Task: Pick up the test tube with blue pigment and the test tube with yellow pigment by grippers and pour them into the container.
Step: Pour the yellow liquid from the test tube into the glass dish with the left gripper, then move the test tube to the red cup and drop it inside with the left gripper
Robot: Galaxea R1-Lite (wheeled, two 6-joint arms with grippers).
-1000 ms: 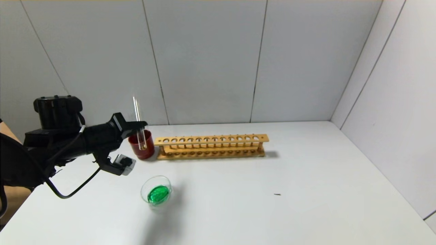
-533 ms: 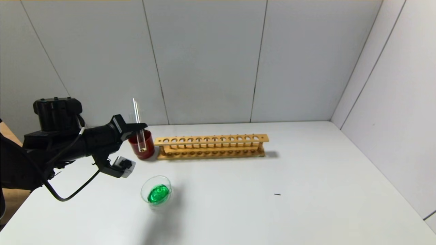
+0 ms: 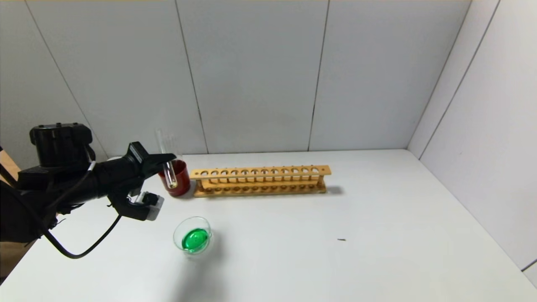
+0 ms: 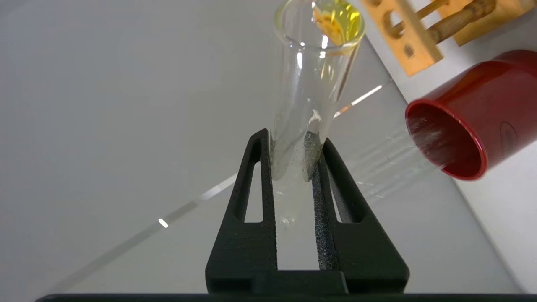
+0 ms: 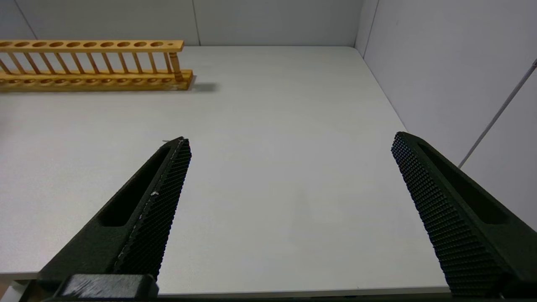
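In the left part of the head view, the left gripper (image 3: pixel 165 158) has drawn back a little toward the left edge of the frame, and the test tube with yellow pigment (image 3: pixel 169 170) that it clenches has leaned over a little; one second ago the tube stood nearly upright with its top higher against the wall, and the black wrist block sat further right. The left wrist view shows the two black fingers (image 4: pixel 258 176) pressed on the glass about halfway along it, with a small rest of yellow liquid at the round bottom (image 4: pixel 337 21). The tube hangs in front of the red cup (image 3: pixel 175 178), just left of the wooden rack (image 3: pixel 260 180), whose holes all look empty. The container (image 3: pixel 192 239), lower and a little right of the gripper in the frame, already holds green liquid, so I judge that both colours were poured and the nearly empty tube is now being drawn back to the left. The right gripper (image 5: pixel 289 201) is parked above the bare table (image 5: pixel 272 126) with its fingers spread wide, grasping nothing. No test tube with blue pigment is visible.
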